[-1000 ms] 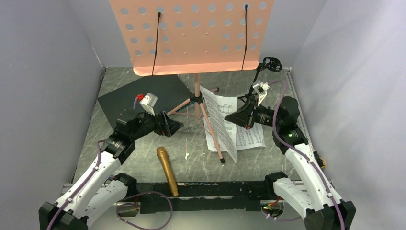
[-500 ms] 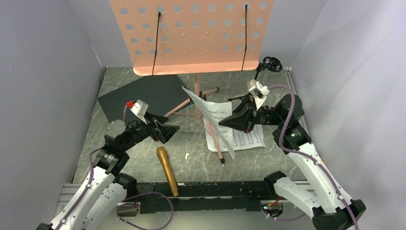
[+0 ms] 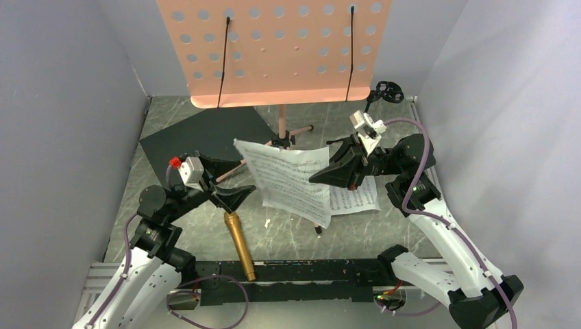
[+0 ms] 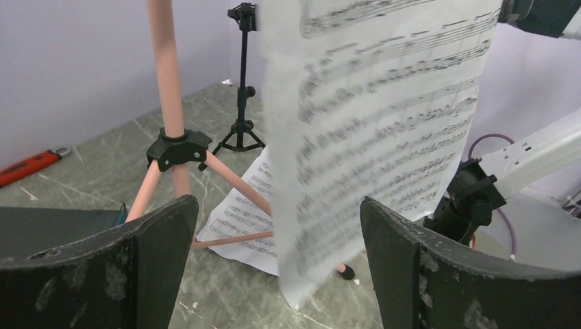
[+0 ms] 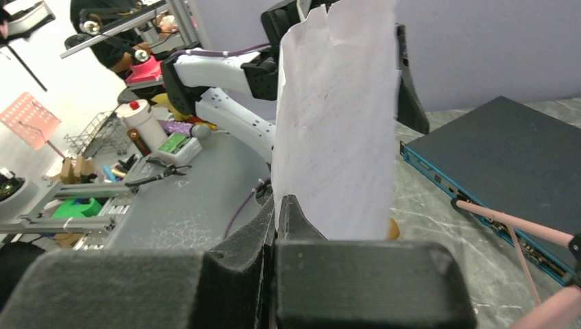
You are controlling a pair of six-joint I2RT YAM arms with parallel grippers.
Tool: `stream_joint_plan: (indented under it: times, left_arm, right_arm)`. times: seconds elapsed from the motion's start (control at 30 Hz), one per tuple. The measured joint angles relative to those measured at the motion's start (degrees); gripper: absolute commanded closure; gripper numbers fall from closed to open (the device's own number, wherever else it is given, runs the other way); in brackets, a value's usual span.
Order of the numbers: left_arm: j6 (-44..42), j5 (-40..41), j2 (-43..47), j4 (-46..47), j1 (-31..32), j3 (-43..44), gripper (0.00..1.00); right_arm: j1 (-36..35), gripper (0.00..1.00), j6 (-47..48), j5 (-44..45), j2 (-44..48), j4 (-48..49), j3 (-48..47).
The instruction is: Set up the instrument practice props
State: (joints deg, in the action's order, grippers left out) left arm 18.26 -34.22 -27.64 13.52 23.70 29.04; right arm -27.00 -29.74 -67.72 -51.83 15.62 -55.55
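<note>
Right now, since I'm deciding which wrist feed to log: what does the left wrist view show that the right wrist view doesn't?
Only the left wrist view: the printed side of the lifted sheet, the second page lying on the table, the black mic stand, and the open left gripper. Only the right wrist view: the right gripper shut on the sheet's edge, and the sheet's blank back. Both views show the lifted sheet and part of the pink music stand.

left pincer [image 3: 243, 177]: jaws wide apart | right pincer [image 3: 316, 178]: clamped shut, raised
</note>
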Motion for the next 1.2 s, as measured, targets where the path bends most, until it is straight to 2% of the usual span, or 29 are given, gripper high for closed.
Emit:
stream_joint_plan:
  times: [0.2, 0.37, 0.57, 0.67, 0.87, 1.1, 1.2]
  left_arm:
    - [-3.5, -1.25, -3.78, 0.83, -0.02, 1.22, 0.06]
    - [-4.28, -3.67, -5.97, 2.05, -0.02, 2.19, 0.11]
    - [-3.61, -8.96, -5.66, 4.87, -0.02, 2.36, 0.29]
    - [-3.13, -11.08, -5.22, 5.53, -0.02, 3.08, 0.35]
    - [-2.23, -13.05, -4.17, 5.53, -0.02, 4.11, 0.36]
    - [-0.9, -13.05, -3.19, 7.15, 0.0, 3.98, 0.36]
    - [-0.55, -13.16, -3.37, 7.37, 0.0, 3.98, 0.41]
  right_arm:
    - [-2.67, 1.0, -0.28, -0.48, -1.18, 0.79, -0.81]
    - [-3.96, 1.0, 0.13, -0.33, -2.23, 0.76, -0.98]
    - [-4.02, 1.0, 1.07, 1.29, -3.58, 0.72, -1.01]
    - [-4.13, 1.0, 1.31, 3.45, -4.2, 0.7, -1.01]
    - [-4.11, 1.0, 0.81, 8.52, -4.81, 1.44, -0.96]
    - [-4.13, 1.0, -3.17, 11.23, -4.81, 8.22, -0.26]
    - [-4.13, 1.0, -4.02, 11.5, -4.85, 9.57, -0.26]
